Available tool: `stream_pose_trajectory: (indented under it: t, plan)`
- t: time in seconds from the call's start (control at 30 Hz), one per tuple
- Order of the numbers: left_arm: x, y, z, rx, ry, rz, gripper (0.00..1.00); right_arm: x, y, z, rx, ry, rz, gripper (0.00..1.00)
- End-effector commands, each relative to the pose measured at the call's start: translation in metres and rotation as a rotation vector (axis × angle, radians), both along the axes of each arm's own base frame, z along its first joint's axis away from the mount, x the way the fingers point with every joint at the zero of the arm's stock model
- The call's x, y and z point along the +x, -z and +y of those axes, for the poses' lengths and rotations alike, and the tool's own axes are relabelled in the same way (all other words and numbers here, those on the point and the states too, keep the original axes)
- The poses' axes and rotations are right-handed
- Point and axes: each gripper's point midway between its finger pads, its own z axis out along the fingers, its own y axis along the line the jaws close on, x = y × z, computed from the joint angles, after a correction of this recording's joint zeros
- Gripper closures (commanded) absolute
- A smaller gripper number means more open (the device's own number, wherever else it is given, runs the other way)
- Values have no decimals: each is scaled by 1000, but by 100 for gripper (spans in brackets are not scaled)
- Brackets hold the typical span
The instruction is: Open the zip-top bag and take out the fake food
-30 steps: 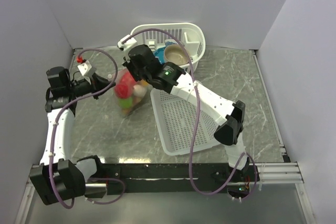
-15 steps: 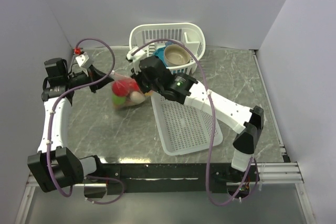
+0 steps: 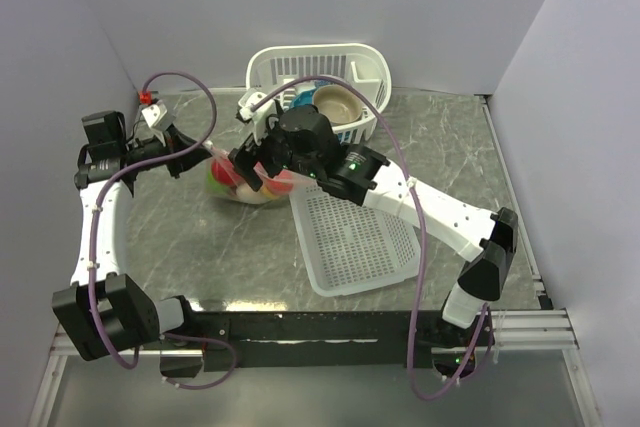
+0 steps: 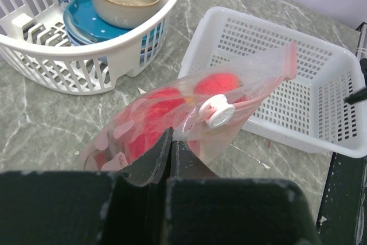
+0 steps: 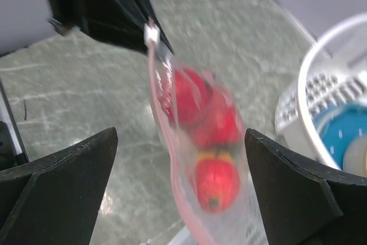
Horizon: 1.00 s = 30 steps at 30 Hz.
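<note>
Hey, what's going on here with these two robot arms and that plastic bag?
The left gripper is shut on an edge of the small clear zip-top bag, and the glossy red plastic fake food is inside it. The right gripper is open, with a finger on either side of the bag, not gripping it. Nothing has been taken out yet. A white mesh plastic basket lies beside the bag.
</note>
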Motion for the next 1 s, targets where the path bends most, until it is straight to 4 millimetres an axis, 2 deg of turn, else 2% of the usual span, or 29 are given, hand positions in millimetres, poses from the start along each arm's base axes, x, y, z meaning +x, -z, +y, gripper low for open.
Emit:
stream_pose_trajectory:
  t: [0.0,0.07,0.17,0.23,0.33,0.37,0.47,0.5,0.6,0.97]
  plan:
    - [-7,-24,-3,16,34,-85,95,-12,-43,15,129,-148,-141,0]
    - [-6,-26,-3,16,34,-92,95,-20,-42,24,136,-215,-138,5]
    - [-7,-27,-4,9,38,-89,94,-13,-31,36,110,-222,-115,16]
    - [-8,-28,-4,7,42,-88,94,-9,-27,44,104,-229,-113,18]
    - [-10,-28,-6,3,51,-88,94,-8,-30,51,134,-238,-118,19]
    - [-10,-29,-6,3,52,-91,93,-6,-37,52,148,-236,-126,20]
    - [-12,-30,-7,-2,55,-91,92,-4,-32,61,166,-252,-100,27]
    - [-12,-30,-7,-1,56,-94,92,-4,-33,63,183,-255,-92,32]
    - [-15,-29,-9,-4,63,-82,92,-2,-35,68,208,-256,-95,38]
    - [-21,-21,-11,-6,86,-69,90,11,-42,71,265,-235,-97,49]
